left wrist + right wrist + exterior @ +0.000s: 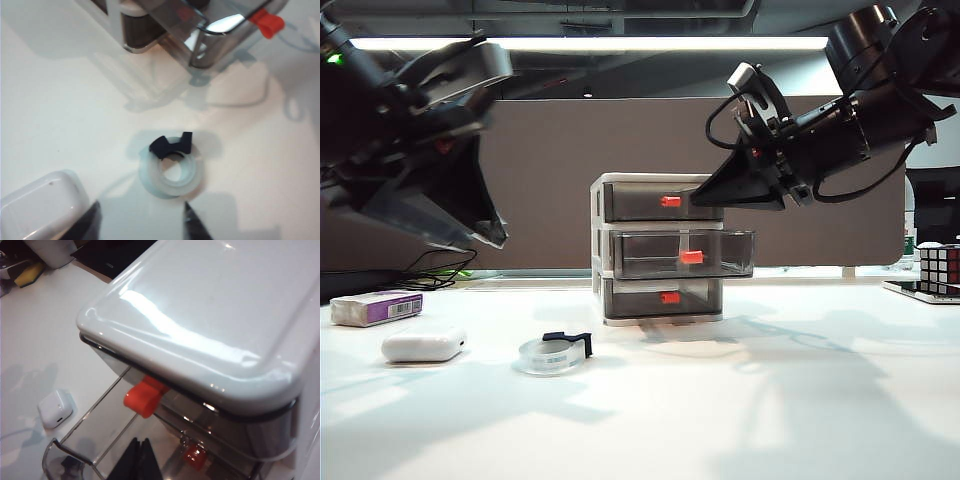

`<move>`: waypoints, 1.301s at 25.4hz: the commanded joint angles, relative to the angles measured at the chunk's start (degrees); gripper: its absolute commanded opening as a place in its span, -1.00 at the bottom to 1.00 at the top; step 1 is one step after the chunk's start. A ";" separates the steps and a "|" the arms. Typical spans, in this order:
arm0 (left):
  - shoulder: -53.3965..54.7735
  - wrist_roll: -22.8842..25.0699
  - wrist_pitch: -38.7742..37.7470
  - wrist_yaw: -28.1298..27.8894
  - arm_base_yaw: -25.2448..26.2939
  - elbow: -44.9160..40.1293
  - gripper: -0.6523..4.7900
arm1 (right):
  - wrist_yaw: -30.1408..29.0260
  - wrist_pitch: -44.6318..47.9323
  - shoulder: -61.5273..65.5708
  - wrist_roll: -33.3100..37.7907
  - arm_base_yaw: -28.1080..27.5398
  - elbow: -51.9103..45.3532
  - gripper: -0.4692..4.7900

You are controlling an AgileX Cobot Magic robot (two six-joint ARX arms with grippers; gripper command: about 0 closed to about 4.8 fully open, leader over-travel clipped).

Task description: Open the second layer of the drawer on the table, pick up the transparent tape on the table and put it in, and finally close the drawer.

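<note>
White bench (740, 420) carries the drawer cabinet (658, 250), its middle drawer (685, 255) pulled out; tape roll (552, 353) lies at seven o'clock from it. Left pincer (142, 220) hangs short of the tape, fingers apart, empty. Right pincer (140, 460), tips together, holds nothing beside the cabinet.

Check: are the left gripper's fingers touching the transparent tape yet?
Apart. The left wrist view shows bare table between the left gripper fingers and the transparent tape; the exterior view has that gripper well above the table.

Middle drawer (685, 254) of the white cabinet (660, 249) is pulled out; clear tape roll (554, 353) lies flat on the worktop (740, 400) nearby.
</note>
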 commanded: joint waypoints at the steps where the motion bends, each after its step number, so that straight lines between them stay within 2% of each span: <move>1: 0.44 -0.31 0.37 5.16 2.82 0.07 0.15 | -0.59 0.28 -0.37 0.04 0.15 0.35 -0.84; 3: 0.44 -2.27 0.57 5.25 2.84 0.07 0.15 | -0.59 0.28 -0.37 0.04 0.22 0.35 -0.84; 7: 2.43 -2.40 2.73 6.23 2.29 0.00 0.17 | -0.61 0.26 -0.37 0.04 0.22 0.35 -0.84; 11: 7.98 -2.64 9.03 11.23 2.19 -0.02 0.99 | -0.63 0.07 -0.37 0.04 0.22 0.35 -0.84; 17: 19.19 -3.74 19.06 10.40 -0.57 -0.02 1.00 | -0.85 -1.03 -0.37 0.00 0.24 0.33 -0.84; 22: 22.29 -3.48 22.75 0.48 -3.69 -0.02 1.00 | -1.60 -1.03 -0.37 0.00 0.26 0.33 -0.84; 24: 23.19 -2.08 24.63 -1.11 -5.38 -0.02 1.00 | -1.64 -1.01 -0.37 -0.02 0.26 0.33 -0.84; 27: 24.30 -1.49 25.88 -6.38 -6.78 -0.02 1.00 | -1.68 -1.11 -0.37 -0.02 0.28 0.31 -0.84; 33: 27.74 -1.66 28.04 -6.73 -6.75 -0.09 1.00 | -1.70 -1.46 -0.37 -0.04 0.28 0.31 -0.84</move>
